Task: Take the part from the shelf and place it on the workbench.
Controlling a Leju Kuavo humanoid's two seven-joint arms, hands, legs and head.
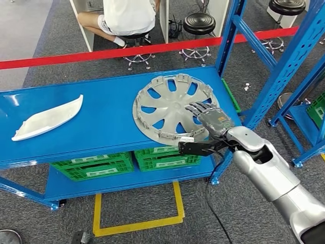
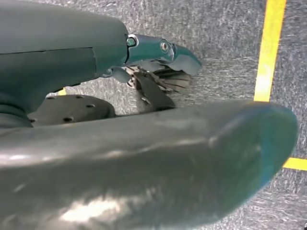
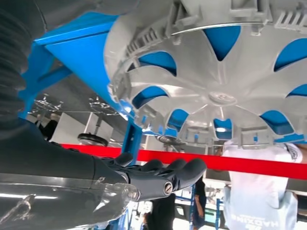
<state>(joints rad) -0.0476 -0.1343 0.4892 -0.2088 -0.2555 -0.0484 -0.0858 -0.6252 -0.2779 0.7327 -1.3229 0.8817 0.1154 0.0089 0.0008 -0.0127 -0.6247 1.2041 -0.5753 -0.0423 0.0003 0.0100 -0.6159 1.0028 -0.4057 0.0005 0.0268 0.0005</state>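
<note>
A silver hubcap (image 1: 172, 109) lies flat on the blue workbench (image 1: 96, 132), at its right end. My right hand (image 1: 208, 119) hovers over the hubcap's right rim with its fingers stretched out and nothing in them. In the right wrist view the hubcap (image 3: 224, 72) and the straight dark fingers (image 3: 163, 175) are apart, with a gap between them. My left hand (image 2: 145, 153) hangs over grey carpet, thumb and fingers apart, holding nothing.
A long white trim part (image 1: 47, 119) lies at the workbench's left end. Green crates (image 1: 96, 165) sit on the lower shelf. Blue shelf racks (image 1: 291, 56) stand to the right. Behind a red barrier tape (image 1: 115, 51) a person (image 1: 126, 15) sits near stools (image 1: 199, 23). Yellow lines (image 1: 138, 223) mark the floor.
</note>
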